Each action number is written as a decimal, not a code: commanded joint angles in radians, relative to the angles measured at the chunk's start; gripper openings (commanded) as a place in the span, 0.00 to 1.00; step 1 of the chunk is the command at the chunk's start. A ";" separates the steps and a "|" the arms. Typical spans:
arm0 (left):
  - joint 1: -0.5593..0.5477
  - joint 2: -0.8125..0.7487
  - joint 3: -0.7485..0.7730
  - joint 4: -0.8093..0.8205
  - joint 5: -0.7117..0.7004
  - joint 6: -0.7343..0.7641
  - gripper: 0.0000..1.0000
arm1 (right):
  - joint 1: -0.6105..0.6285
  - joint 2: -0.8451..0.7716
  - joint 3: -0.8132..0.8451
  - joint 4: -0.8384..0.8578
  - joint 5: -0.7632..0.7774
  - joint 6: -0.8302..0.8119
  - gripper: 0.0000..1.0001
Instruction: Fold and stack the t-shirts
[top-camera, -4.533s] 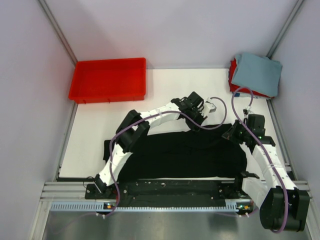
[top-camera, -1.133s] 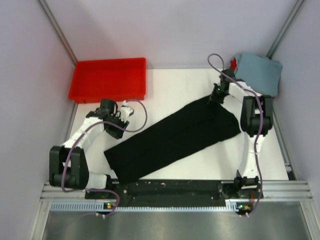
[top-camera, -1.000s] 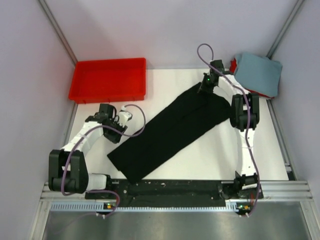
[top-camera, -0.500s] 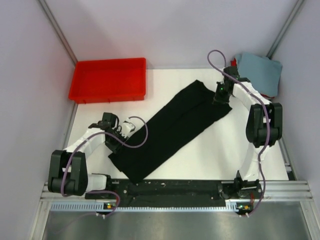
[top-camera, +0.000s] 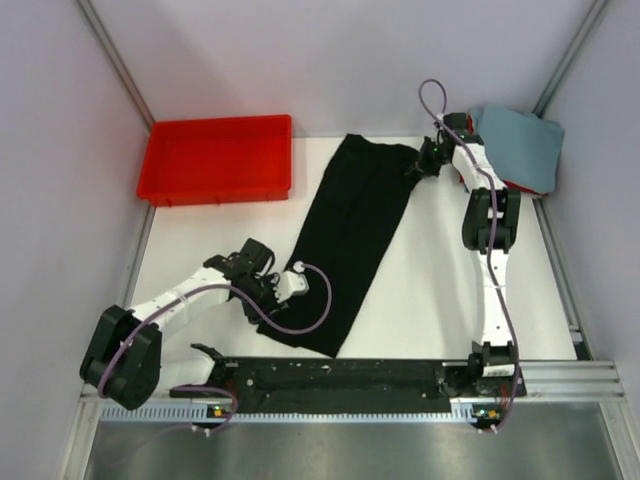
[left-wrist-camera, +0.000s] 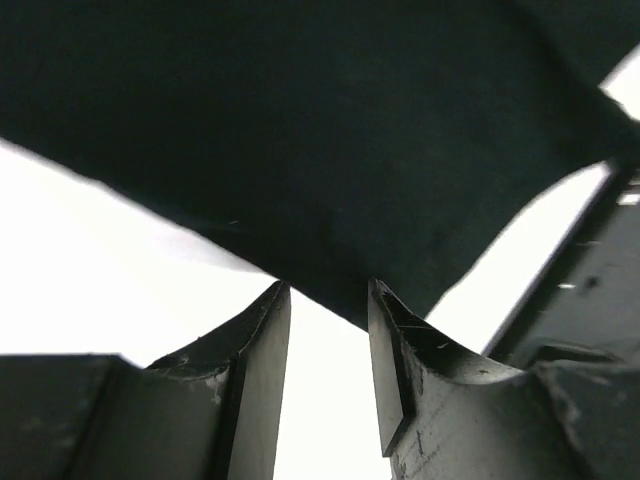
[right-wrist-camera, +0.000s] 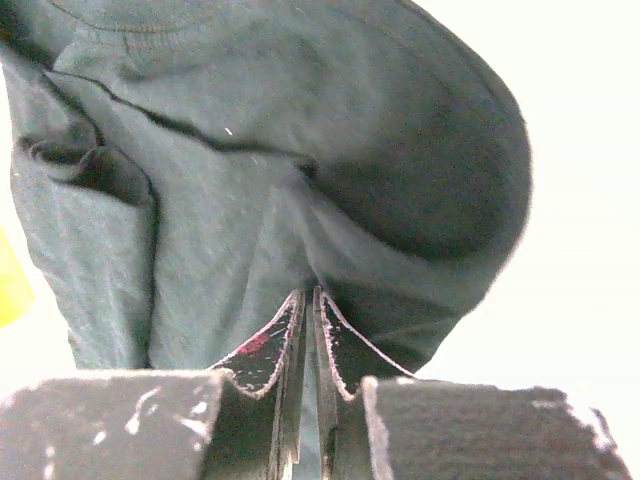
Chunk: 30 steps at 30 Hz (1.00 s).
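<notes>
The black t-shirt (top-camera: 350, 235) lies as a long folded strip, running from the table's far middle to the near edge. My right gripper (top-camera: 421, 165) is shut on its far right corner; in the right wrist view the jaws (right-wrist-camera: 308, 300) pinch a bunched fold of the cloth (right-wrist-camera: 300, 150). My left gripper (top-camera: 272, 292) is at the strip's near left edge. In the left wrist view it is open (left-wrist-camera: 327, 300), with the cloth's edge (left-wrist-camera: 300, 150) just at the fingertips. A folded grey-blue t-shirt (top-camera: 515, 145) lies on a red one (top-camera: 517, 186) at the far right corner.
A red plastic tray (top-camera: 215, 160) stands at the far left of the white table (top-camera: 430, 290). The black rail with the arm bases (top-camera: 350, 378) runs along the near edge. Lilac walls close in the left, right and back.
The black strip has swung from a diagonal to nearly lengthwise, its far end drawn toward the back. The right gripper went back with it. The left gripper moved right to the strip's near end.
</notes>
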 joint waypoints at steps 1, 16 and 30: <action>-0.100 -0.036 0.106 -0.124 0.201 0.011 0.43 | 0.010 0.049 0.154 0.157 -0.168 0.117 0.11; -0.111 -0.110 0.076 -0.241 0.192 0.378 0.57 | 0.270 -1.103 -0.994 0.518 -0.328 -0.676 0.53; -0.149 -0.167 -0.133 -0.061 0.088 0.460 0.63 | 1.124 -1.423 -1.715 0.696 0.181 -1.060 0.72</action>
